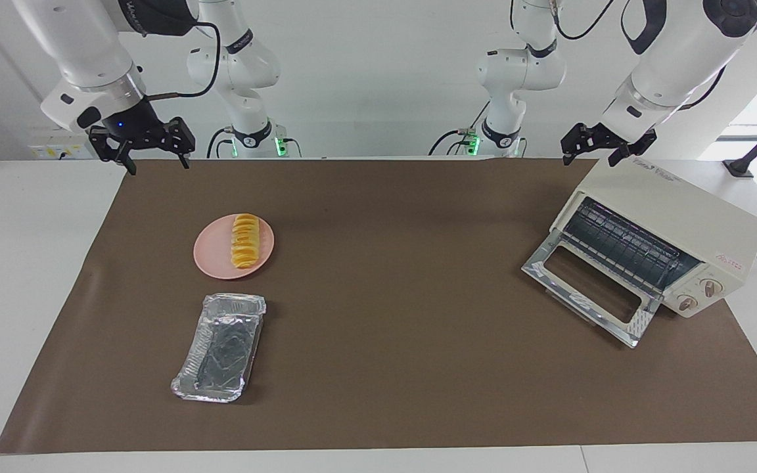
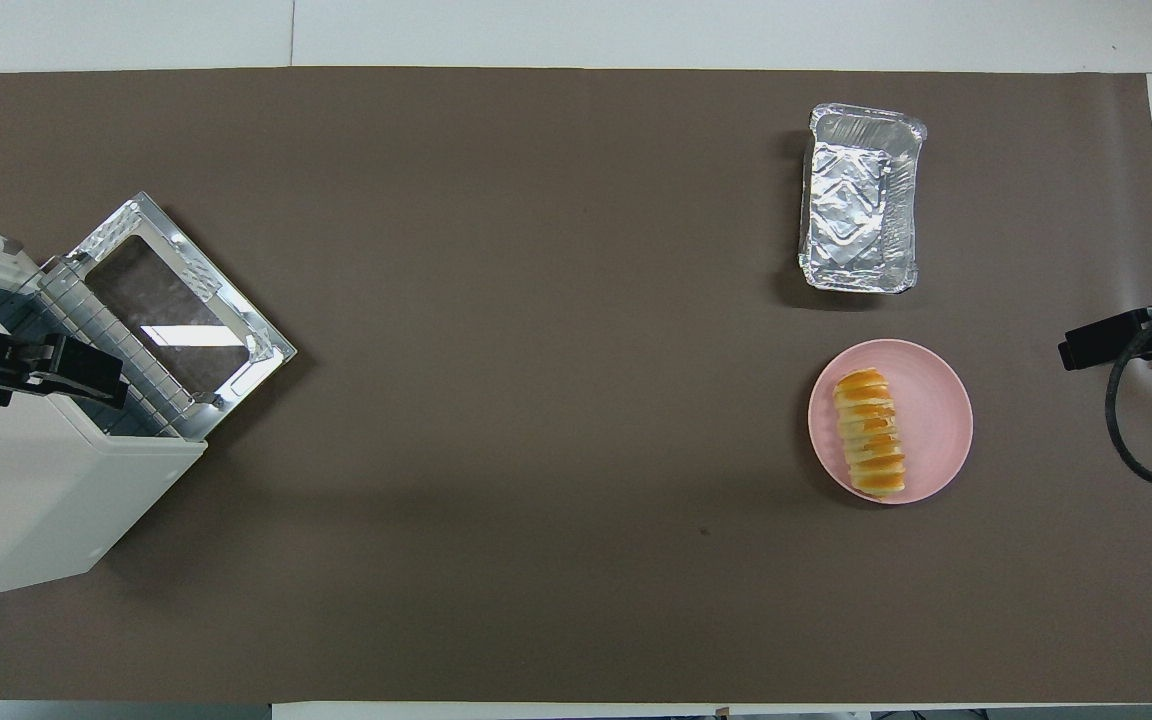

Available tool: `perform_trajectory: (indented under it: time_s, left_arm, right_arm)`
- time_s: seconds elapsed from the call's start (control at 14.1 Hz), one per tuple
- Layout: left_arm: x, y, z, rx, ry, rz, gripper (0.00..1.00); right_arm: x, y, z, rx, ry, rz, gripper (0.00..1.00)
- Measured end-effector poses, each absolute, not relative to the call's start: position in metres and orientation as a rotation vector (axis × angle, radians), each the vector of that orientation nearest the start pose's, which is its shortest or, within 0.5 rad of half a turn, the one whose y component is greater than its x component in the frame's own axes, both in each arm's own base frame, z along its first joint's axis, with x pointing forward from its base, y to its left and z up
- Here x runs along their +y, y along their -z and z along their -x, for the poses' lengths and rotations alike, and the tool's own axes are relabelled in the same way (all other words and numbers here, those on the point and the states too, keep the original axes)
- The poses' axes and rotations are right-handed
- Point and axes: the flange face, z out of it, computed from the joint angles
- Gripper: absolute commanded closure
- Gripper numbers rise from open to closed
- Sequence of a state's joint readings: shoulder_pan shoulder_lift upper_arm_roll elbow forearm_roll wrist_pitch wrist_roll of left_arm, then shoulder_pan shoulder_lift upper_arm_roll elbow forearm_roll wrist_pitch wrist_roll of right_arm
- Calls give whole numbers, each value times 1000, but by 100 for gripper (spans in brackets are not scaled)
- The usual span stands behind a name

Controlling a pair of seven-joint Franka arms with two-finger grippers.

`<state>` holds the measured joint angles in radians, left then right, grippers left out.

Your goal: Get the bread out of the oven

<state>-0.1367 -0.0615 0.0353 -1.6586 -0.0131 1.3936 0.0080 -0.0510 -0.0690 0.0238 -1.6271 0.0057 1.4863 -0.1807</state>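
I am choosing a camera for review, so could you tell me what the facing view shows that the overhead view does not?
Only the facing view shows the oven's two knobs and both open grippers whole: right gripper up over the mat's edge, left gripper above the oven. Only the overhead view looks straight down into the foil tray. Both show the bread on the pink plate and the oven door down.

The right arm's black two-finger gripper is held raised at its own end of the table, wrist bent downward, fingers spread apart and pointing down, nothing held between them. The left arm's black two-finger gripper is held raised at the other end, tilted on its white wrist, fingers likewise parted and empty.
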Motion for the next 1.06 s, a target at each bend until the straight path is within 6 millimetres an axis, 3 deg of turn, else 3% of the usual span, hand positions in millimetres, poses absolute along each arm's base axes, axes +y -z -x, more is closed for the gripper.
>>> perform_trajectory:
  time_s: [0.21, 1.06]
  left_arm:
    - [-53, -603, -511, 173, -320, 3126, 0]
    - [-53, -603, -511, 173, -320, 3126, 0]
  right_arm:
    - [-13, -640, -525, -230, -88, 3088, 0]
    - [-16, -639, -529, -233, -86, 3125, 0]
